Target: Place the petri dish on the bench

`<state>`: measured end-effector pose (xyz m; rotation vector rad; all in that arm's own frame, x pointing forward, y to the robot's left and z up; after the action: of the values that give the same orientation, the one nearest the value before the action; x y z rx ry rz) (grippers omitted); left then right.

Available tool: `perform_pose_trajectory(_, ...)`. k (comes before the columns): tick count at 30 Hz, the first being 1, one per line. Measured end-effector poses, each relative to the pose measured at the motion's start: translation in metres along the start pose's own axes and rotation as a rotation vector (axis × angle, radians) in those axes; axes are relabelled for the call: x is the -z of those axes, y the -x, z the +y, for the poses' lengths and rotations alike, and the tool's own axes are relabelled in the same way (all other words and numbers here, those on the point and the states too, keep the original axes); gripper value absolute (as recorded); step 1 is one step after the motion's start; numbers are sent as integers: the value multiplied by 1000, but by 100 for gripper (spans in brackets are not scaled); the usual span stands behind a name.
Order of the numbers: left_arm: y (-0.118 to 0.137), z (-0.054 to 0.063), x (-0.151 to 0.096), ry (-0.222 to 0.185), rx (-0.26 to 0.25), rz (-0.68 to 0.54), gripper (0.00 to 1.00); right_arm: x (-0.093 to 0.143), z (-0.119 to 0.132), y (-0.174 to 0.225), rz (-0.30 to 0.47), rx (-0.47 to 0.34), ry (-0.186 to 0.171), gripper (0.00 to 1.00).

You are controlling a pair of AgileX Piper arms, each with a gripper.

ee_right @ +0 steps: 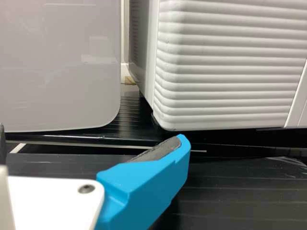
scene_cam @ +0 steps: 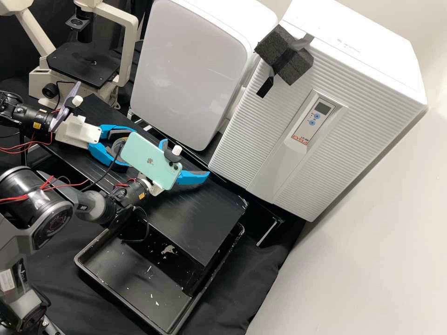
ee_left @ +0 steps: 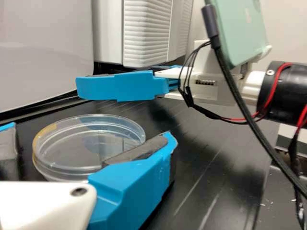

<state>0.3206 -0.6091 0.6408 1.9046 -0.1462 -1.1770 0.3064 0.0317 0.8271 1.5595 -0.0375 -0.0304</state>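
The petri dish (ee_left: 72, 152), clear, round and shallow, with a yellowish patch on its rim, sits level on the worktop (ee_left: 211, 163) between the fingers of the left gripper (scene_cam: 125, 146), which stand spread around it. The right gripper (scene_cam: 185, 159) is spread too, near the left gripper, with nothing between its fingers

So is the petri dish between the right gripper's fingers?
No, the petri dish is between the left gripper's spread blue fingers.
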Motion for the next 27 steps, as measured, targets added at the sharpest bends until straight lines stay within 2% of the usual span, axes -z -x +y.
perform_pose_trajectory(8,27,-6,-10,2,0,-35,100,0,0,0,0,0,0,100)
perform_pose_trajectory(10,38,-8,-12,-13,-4,-38,100,0,0,0,0,0,0,100)
perform_pose_trajectory(12,49,-9,-12,-44,-9,-22,100,0,0,0,0,0,0,100)
perform_pose_trajectory(13,58,-8,-12,-80,-25,-4,100,0,0,0,0,0,0,100)
perform_pose_trajectory(16,77,-6,-8,-128,-85,71,100,0,0,0,0,0,0,100)
perform_pose_trajectory(22,111,1,0,-163,-224,238,100,0,0,0,0,0,0,100)
perform_pose_trajectory(27,134,-4,12,-167,-325,461,100,0,0,0,0,0,0,100)
